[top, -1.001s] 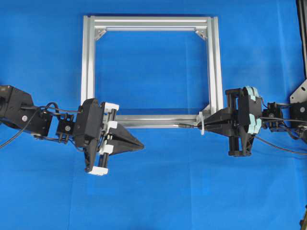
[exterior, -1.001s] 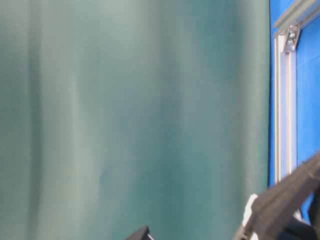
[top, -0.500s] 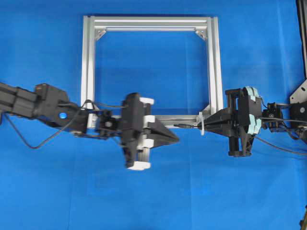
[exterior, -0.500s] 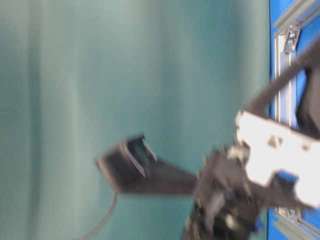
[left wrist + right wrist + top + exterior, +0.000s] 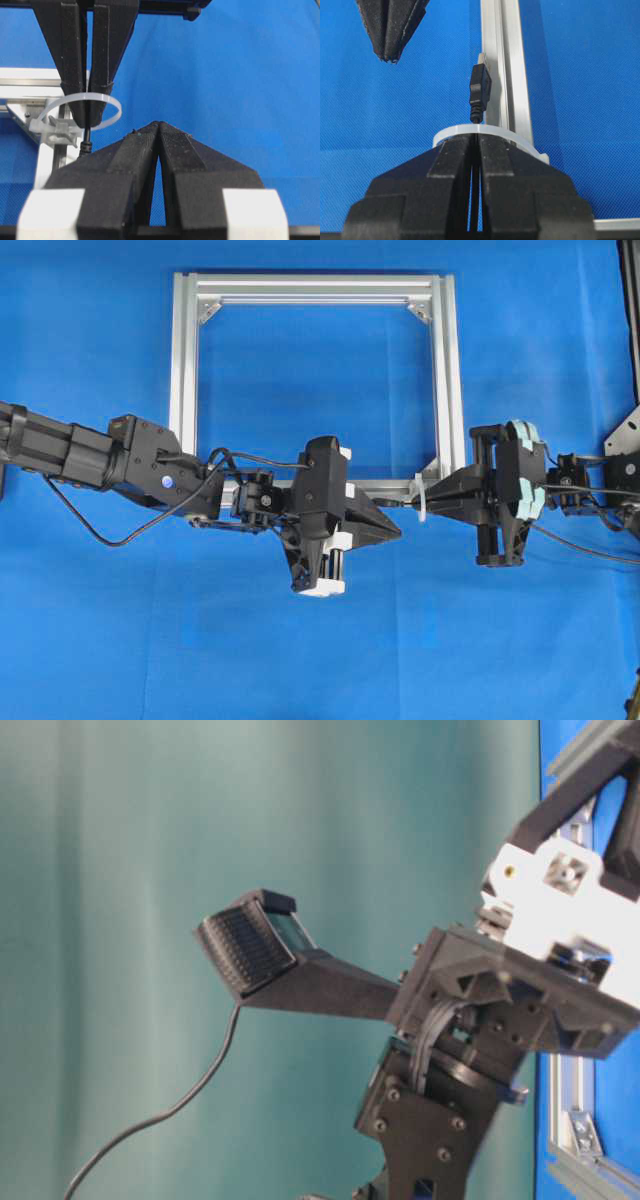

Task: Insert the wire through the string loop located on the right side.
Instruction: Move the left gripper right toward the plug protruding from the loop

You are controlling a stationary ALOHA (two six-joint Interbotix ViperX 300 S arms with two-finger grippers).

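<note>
1. Overhead: silver frame (image 5: 315, 390) lies on blue table (image 5: 300, 660). Left gripper (image 5: 398, 530) has its fingers pressed together with nothing between them, tip pointing right, just below the frame's bottom bar. Right gripper (image 5: 425, 502) points left, clamped on the wire (image 5: 395, 502), whose plug pokes out leftward past the loop (image 5: 421, 498). Loop sits at the frame's bottom right corner, right at the right gripper's tip. The two gripper tips are near each other, apart, left one a bit lower
2. Table-level: mostly a teal backdrop (image 5: 150, 870). Left arm fills the right side, the ribbed back of its wrist camera facing the camera; a thin black cable (image 5: 190, 1095) hangs below it. Strip of blue table and frame at right edge. Wire and loop not visible here
3. Left wrist: left gripper (image 5: 159, 124) fingers meet at the tip, empty. Ahead, right gripper (image 5: 88, 117) comes down from the top, shut on the wire (image 5: 87, 131); wire passes through the whitish loop (image 5: 80, 111), plug end just below the ring. Loop's stem sits on the frame corner (image 5: 30, 95)
4. Right wrist: right gripper (image 5: 475, 137) closed on the wire, loop (image 5: 485, 135) circles just over its tip. Plug (image 5: 480, 90) with silvery tip sticks out past the loop, beside the frame bar (image 5: 502, 65). Left gripper tip (image 5: 390, 56) at top left, closed, apart from the plug
</note>
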